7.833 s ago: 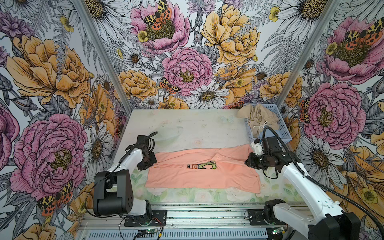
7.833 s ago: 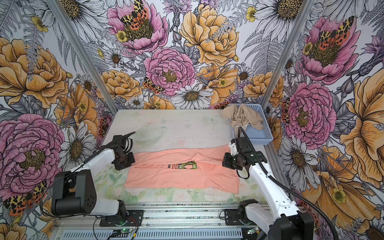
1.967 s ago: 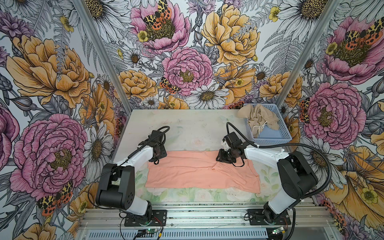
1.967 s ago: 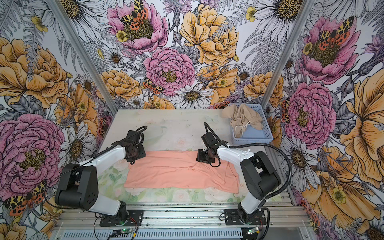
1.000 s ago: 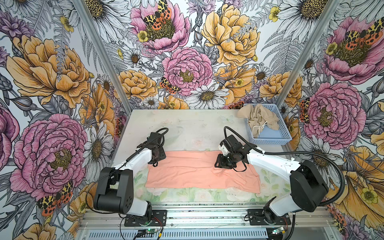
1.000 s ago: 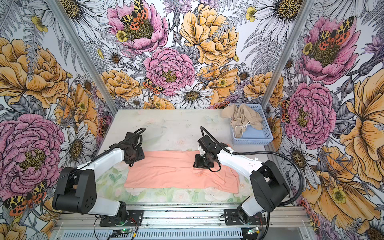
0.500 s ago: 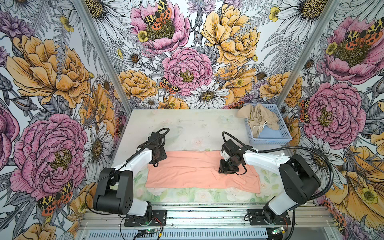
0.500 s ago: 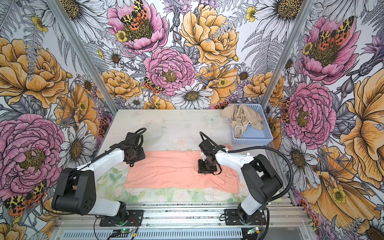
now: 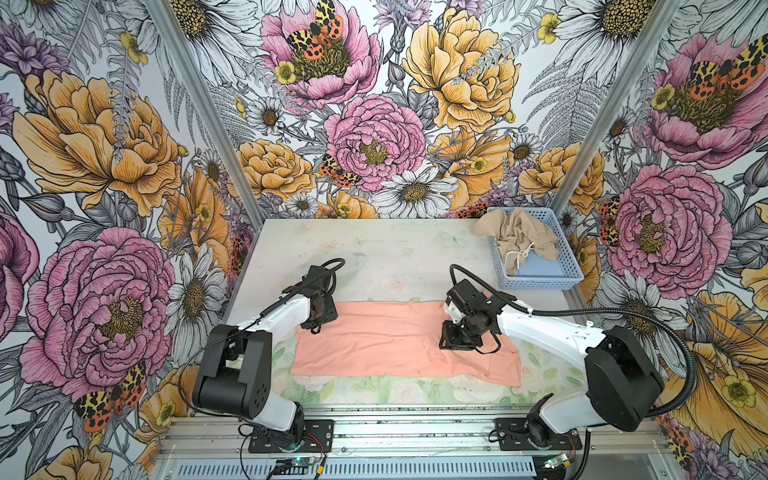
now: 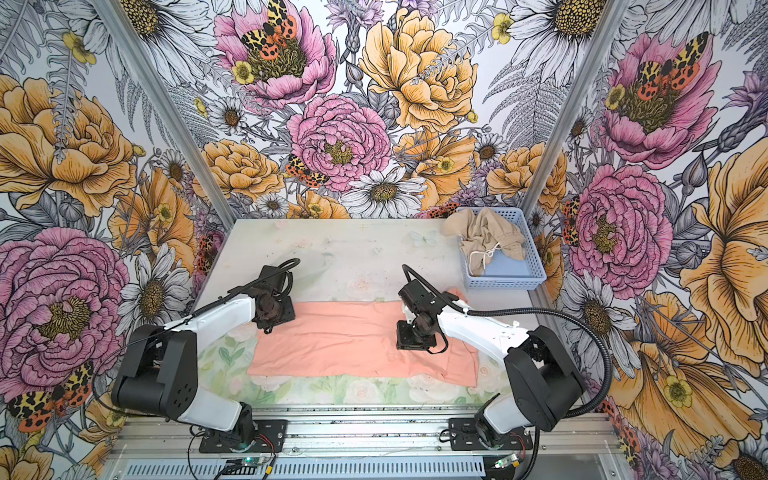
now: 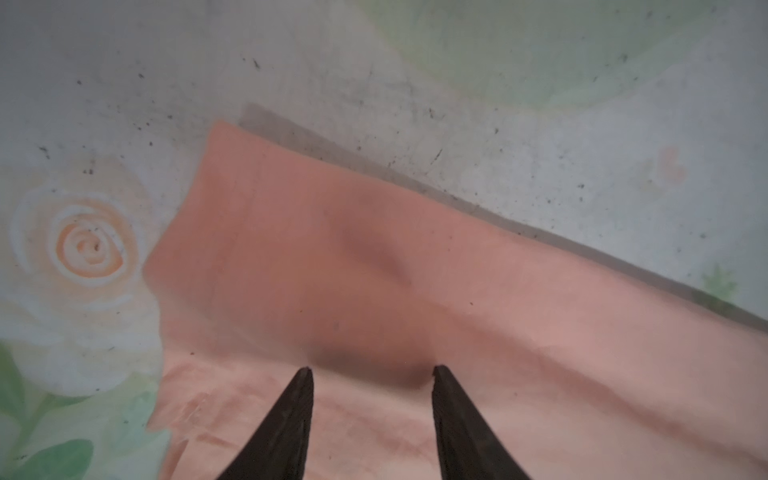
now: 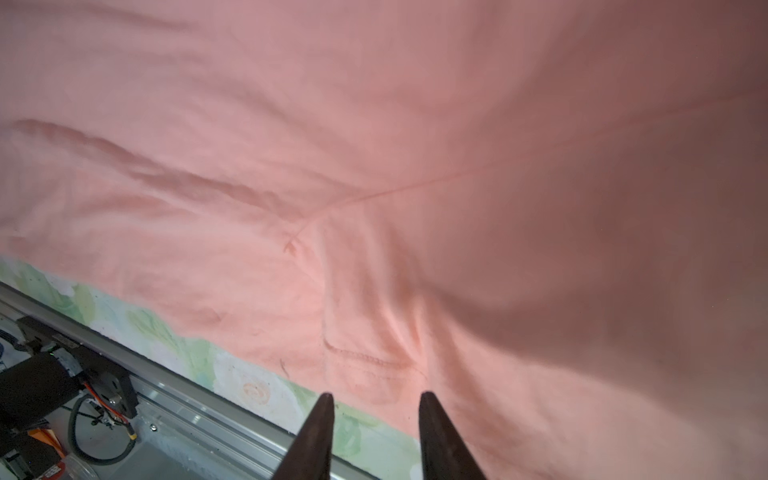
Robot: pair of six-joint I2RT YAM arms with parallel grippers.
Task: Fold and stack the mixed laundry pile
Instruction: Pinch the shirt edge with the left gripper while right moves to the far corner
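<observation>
top views
- peach shirt [image 9: 374, 345] lies flat on the table [image 9: 374, 249], folded into a long band across the near half, plain side up. left end is neat and square; right end is rumpled, with a flap running toward the near right corner.
- left gripper [image 9: 318, 320] points down at the far left corner of the shirt, right at the cloth edge. from up here i cannot tell how far the jaws stand apart.
- right gripper [image 9: 457, 338] is low over the right third of the shirt, inboard of the rumpled end, with its arm reaching in from the right.
- beige garment [image 9: 517, 235] sits bunched in the blue basket [image 9: 540, 282] at the far right corner of the table, spilling over the left rim. its white drawstring [image 9: 521, 252] hangs loose on top. it is well apart from the shirt and from both grippers.
- both top views agree on all of this.

left wrist
- the two dark fingertips [image 11: 303, 382] stand apart with an empty gap between them: open, holding nothing.
- they hover just over the shirt near its corner. a doubled edge of cloth shows ahead, then bare table with a printed rose [image 11: 89, 249] beside the corner.
- the picture is soft, so i cannot tell whether the tips touch the cloth.

right wrist
- fingertips [image 12: 326, 409] are parted, with nothing between them: open and empty.
- the shirt fills most of the view, with a seam line and small puckers just ahead of the tips.
- the tips sit at the shirt's near edge. past it are a strip of flowered table and the metal rail [image 12: 187, 399].
</observation>
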